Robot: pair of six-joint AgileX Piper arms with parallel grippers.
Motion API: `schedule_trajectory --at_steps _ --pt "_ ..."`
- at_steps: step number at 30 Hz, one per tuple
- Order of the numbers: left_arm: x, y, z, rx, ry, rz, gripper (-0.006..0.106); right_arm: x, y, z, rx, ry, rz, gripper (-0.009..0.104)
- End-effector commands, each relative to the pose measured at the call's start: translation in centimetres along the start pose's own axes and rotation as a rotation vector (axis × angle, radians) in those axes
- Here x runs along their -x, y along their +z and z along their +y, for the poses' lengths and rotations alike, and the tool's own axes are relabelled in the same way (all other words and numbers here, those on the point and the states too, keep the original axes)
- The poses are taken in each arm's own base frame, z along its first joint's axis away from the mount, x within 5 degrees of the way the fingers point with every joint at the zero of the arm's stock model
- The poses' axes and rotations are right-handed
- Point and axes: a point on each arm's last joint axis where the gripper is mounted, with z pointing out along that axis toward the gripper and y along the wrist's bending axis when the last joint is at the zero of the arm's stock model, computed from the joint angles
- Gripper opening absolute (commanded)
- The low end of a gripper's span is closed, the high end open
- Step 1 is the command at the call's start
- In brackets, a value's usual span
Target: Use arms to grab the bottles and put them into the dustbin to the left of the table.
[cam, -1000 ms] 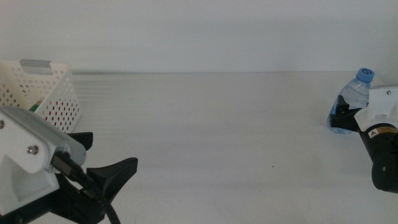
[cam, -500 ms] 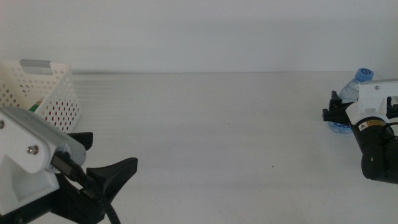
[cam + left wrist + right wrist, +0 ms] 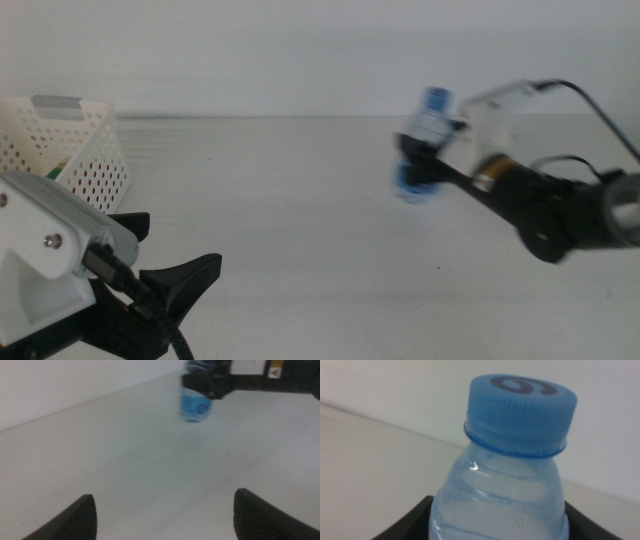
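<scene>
Middle view shows the right tool (image 3: 432, 160) clamped around the water bottle (image 3: 420, 150), held above the surface (image 3: 300, 200), well apart from the dustbin (image 3: 75, 150). The left tool (image 3: 162, 515) waits open near the bin. A fast swing could loosen the bottle, dropping it short.

The clear water bottle (image 3: 419, 146) with blue cap and label is upright, raised above the table (image 3: 300, 200). The white perforated dustbin (image 3: 62, 142) sits at the table's far left edge.
</scene>
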Motion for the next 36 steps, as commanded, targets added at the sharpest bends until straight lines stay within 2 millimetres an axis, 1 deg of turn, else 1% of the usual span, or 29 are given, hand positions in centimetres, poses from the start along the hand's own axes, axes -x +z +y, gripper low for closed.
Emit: schedule_trajectory --at_steps 1,4,6,9,13,15,17,22,25,26,29,31,33,35,36 --pt "1.6 -0.3 0.0 0.005 -0.012 -0.103 0.09 6.5 0.3 3.4 0.147 0.022 -0.236 0.0" --pt "1.6 -0.3 0.0 0.005 -0.012 -0.103 0.09 8.2 1.6 7.7 0.301 0.024 -0.258 0.0" --pt "1.6 -0.3 0.0 0.005 -0.012 -0.103 0.09 8.8 2.5 10.5 0.377 -0.009 -0.256 0.0" --pt "1.6 -0.3 0.0 0.005 -0.012 -0.103 0.09 9.0 3.8 13.8 0.44 -0.052 -0.231 0.0" --pt "1.6 -0.3 0.0 0.005 -0.012 -0.103 0.09 8.2 5.2 16.9 0.499 -0.078 -0.218 0.0" --pt "1.6 -0.3 0.0 0.005 -0.012 -0.103 0.09 7.7 5.8 17.9 0.518 -0.081 -0.215 0.0" --pt "1.6 -0.3 0.0 0.005 -0.012 -0.103 0.09 7.0 6.3 18.4 0.526 -0.08 -0.209 0.0" --pt "1.6 -0.3 0.0 0.005 -0.012 -0.103 0.09 5.2 7.1 18.5 0.527 -0.081 -0.172 0.0" --pt "1.6 -0.3 0.0 0.005 -0.012 -0.103 0.09 5.1 7.1 18.5 0.528 -0.083 -0.168 0.003" --pt "1.6 -0.3 0.0 0.005 -0.012 -0.103 0.09 5.0 7.0 18.6 0.536 -0.096 -0.168 0.014" --pt "1.6 -0.3 0.0 0.005 -0.012 -0.103 0.09 4.8 6.9 18.8 0.562 -0.13 -0.157 0.032" --pt "1.6 -0.3 0.0 0.005 -0.012 -0.103 0.09 4.8 6.8 18.9 0.584 -0.122 -0.144 0.049" --pt "1.6 -0.3 0.0 0.005 -0.012 -0.103 0.09 4.9 6.7 19.0 0.595 -0.104 -0.114 0.063" --pt "1.6 -0.3 0.0 0.005 -0.012 -0.103 0.09 5.2 6.4 19.0 0.599 -0.084 -0.082 0.075" --pt "1.6 -0.3 0.0 0.005 -0.012 -0.103 0.09 5.3 6.3 18.9 0.594 -0.072 -0.057 0.078"
